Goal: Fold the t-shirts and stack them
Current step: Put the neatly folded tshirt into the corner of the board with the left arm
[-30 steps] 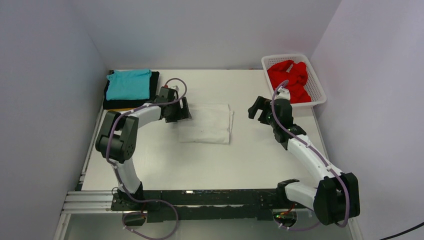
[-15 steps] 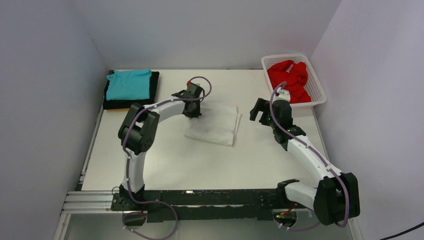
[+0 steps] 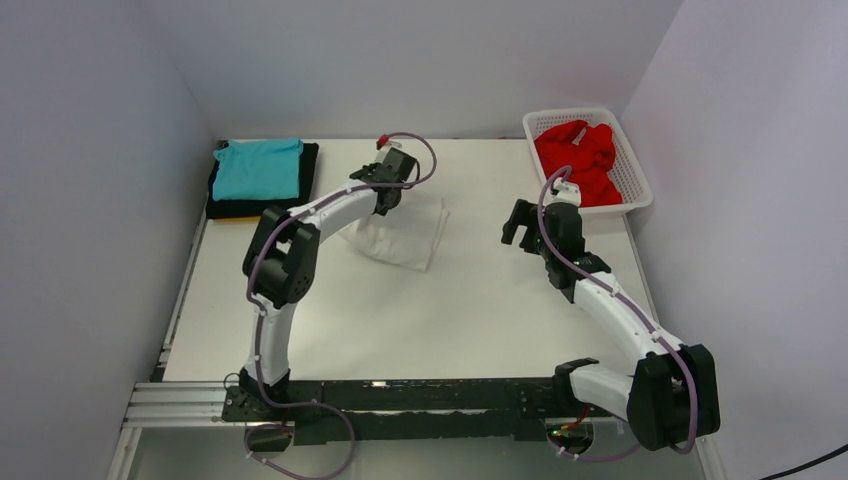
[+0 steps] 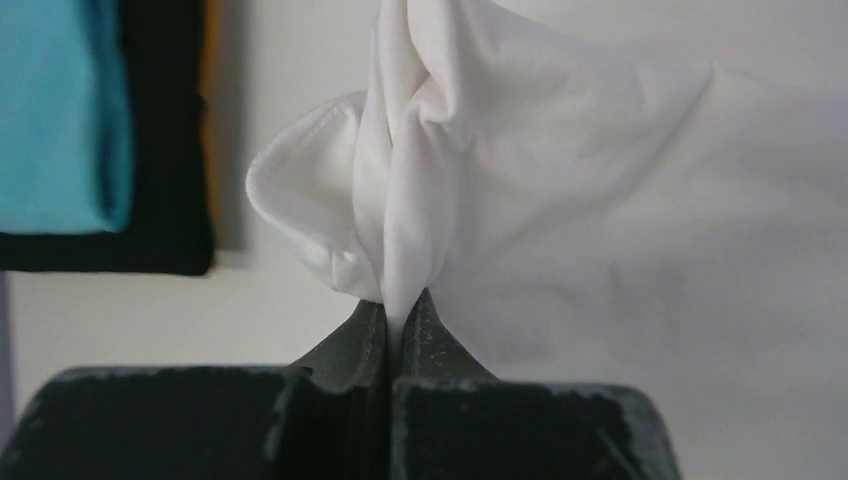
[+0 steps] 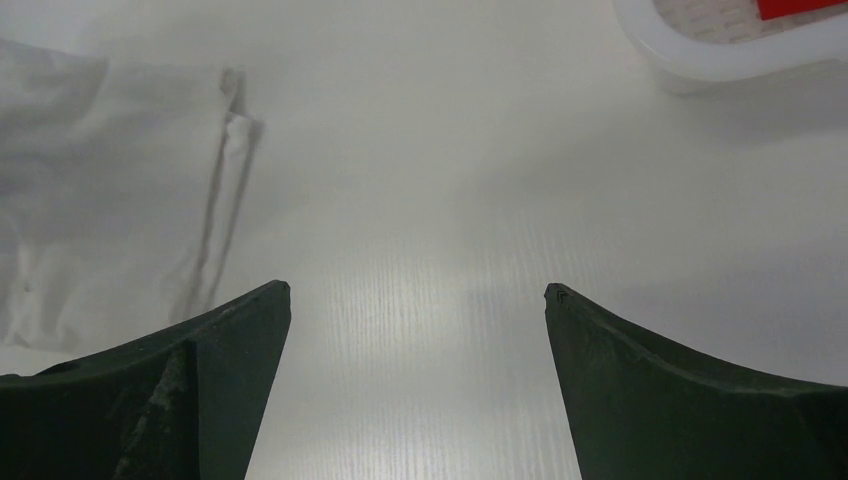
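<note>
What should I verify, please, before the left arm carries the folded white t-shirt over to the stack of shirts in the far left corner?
1. Left gripper shut on the folded white fabric t-shirt: ok, it pinches a bunched edge.
2. Fold tidy: not ok, the fabric puckers at the pinch.
3. Shirt fully off the white table: not ok.
4. Right gripper open and apart from the shirt: ok.
5. Teal fabric t-shirt lying flat atop the black fabric t-shirt: ok.
</note>
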### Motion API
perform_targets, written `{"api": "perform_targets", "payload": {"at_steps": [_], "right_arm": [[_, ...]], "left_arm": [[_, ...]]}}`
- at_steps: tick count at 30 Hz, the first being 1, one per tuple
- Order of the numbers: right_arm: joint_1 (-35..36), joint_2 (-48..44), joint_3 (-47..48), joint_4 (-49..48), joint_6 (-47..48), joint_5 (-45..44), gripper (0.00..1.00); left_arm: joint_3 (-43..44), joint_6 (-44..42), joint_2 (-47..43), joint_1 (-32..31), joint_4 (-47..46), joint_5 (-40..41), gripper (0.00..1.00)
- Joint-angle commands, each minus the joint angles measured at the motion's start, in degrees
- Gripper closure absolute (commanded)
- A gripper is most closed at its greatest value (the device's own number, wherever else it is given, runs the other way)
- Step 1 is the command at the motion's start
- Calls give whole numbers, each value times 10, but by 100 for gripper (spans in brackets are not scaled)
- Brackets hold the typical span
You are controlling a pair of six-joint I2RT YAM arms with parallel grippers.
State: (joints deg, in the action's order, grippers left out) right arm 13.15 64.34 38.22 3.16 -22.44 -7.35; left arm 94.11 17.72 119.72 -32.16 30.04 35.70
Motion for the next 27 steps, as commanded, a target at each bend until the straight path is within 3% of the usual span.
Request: {"api": "perform_targets", "payload": {"at_steps": [1, 12, 27], "right_arm": [[-1, -11, -1, -18, 11, -31, 0], [0, -3, 2, -18, 19, -60, 0], [-1, 27, 16, -7, 23, -73, 0]], "left_arm": [[27, -159, -41, 25, -99, 110, 100], [14, -468, -88, 125, -293, 80, 100], [162, -437, -149, 216, -142, -53, 100]]}}
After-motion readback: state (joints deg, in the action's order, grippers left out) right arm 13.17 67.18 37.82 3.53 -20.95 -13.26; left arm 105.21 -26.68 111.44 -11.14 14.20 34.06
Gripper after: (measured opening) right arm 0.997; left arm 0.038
